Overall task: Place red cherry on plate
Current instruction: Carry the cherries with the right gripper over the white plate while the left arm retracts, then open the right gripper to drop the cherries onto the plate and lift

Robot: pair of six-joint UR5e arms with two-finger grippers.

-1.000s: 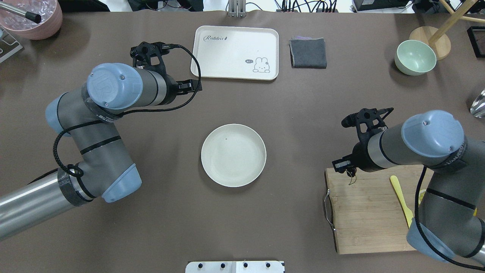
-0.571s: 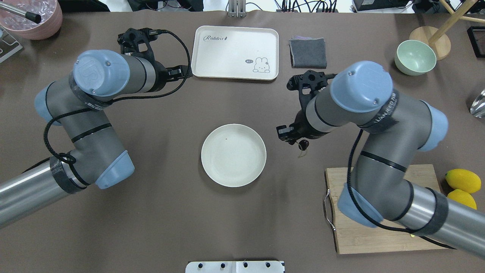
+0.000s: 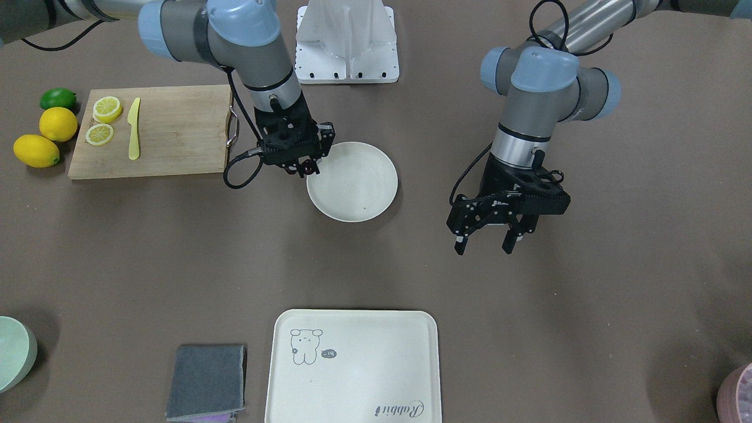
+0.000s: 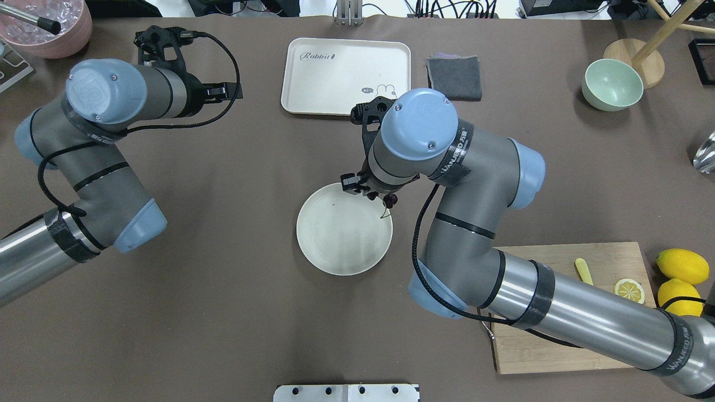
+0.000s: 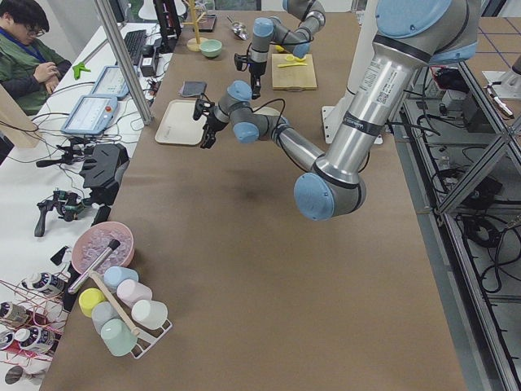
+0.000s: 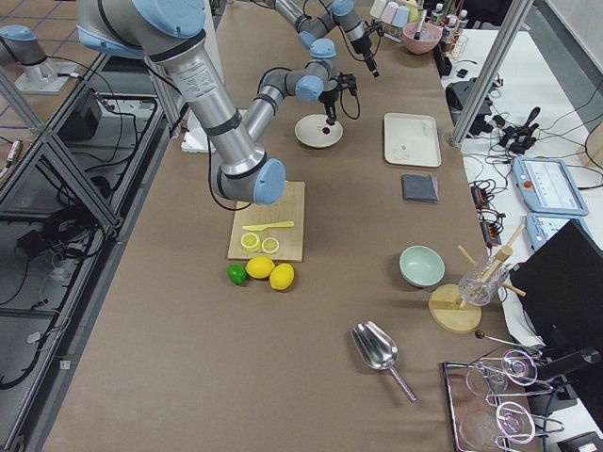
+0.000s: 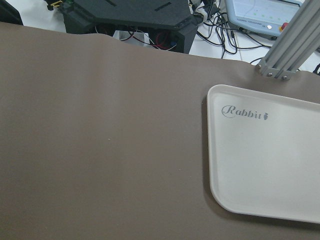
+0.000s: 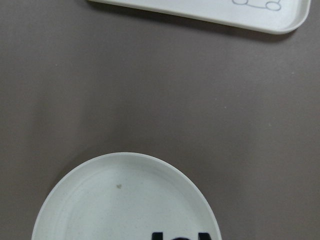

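- Pair of red cherries pinched in right hand (image 3: 302,167), stem left hanging down.
- Cherries held in air just over plate (image 4: 335,245) rim, on side facing wooden board (image 4: 558,312). Not yet over plate middle.
- Held up high, likely so rim is not bumped.
- Left hand (image 3: 485,244) spread wide, nothing held. Kept well apart from plate on other side, likely so way is left free.
- Next, by guess: cherries to be brought further over plate, lowered, let go.
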